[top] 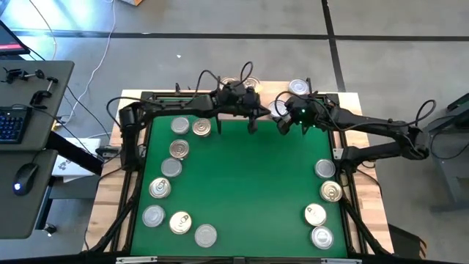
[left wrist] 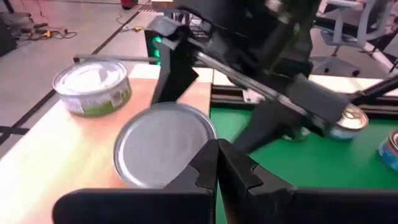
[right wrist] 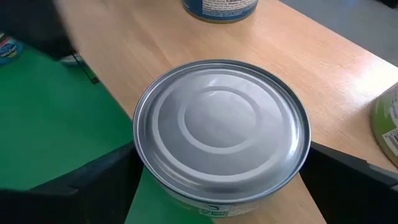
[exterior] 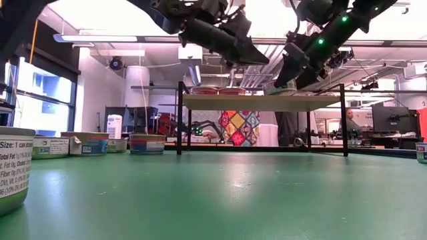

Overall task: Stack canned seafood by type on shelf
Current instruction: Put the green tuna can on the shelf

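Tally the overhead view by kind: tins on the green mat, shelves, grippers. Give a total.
Tins on the green mat: 12
Shelf: 1
Grippers: 2, the left gripper and the right gripper
Total: 15

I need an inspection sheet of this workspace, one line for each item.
Surface: green mat, centre bare.
Job's things: tins along both mat sides; several on the shelf, one silver-lidded tin at its edge.
Clutter: nothing seen.
Grippers: right gripper open around that tin; left gripper shut, empty, beside it.
Cables: loops on both arms.
Surroundings: desk with keyboard and mouse.
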